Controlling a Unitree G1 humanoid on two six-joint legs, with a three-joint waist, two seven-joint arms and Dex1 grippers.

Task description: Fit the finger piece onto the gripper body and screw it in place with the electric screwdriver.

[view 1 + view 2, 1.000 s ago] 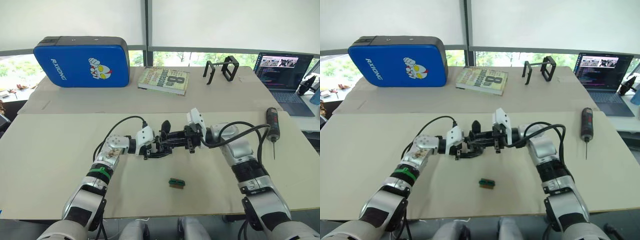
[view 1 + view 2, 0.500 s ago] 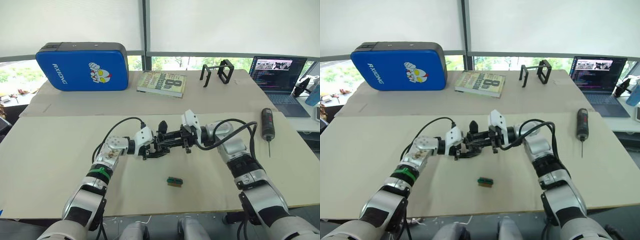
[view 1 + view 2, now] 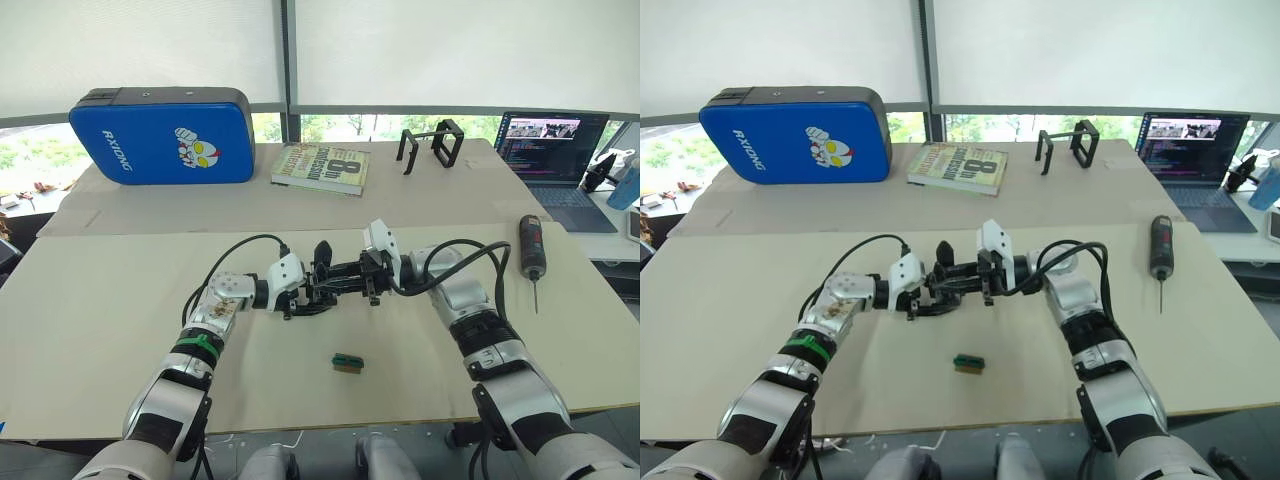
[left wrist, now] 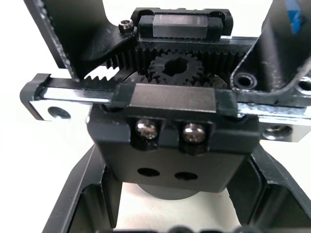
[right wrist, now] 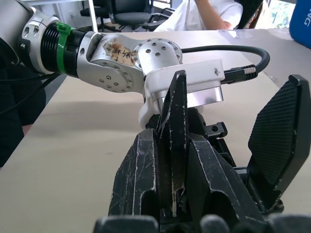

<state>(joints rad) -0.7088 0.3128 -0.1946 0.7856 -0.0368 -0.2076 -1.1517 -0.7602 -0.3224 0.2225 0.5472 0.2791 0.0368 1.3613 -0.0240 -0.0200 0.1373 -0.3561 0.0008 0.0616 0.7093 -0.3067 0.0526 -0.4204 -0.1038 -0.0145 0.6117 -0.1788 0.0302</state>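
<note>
At the table's middle my left gripper is shut on the gripper body, whose one pointed finger sticks up. Up close, the gripper body shows a gear between two toothed racks and a black block with two screws and two empty holes. My right gripper faces it from the right, shut on the finger piece, a thin black wedge pointing toward the body's ribbed finger. The electric screwdriver lies on the table far to the right, its bit toward me.
A small green and black part lies on the table in front of the grippers. At the back stand a blue case, a book, a black wire-frame stand and an open laptop.
The camera has shifted a little. Both grippers stay joined at the table's middle, the right one with the finger piece slightly closer to the gripper body.
</note>
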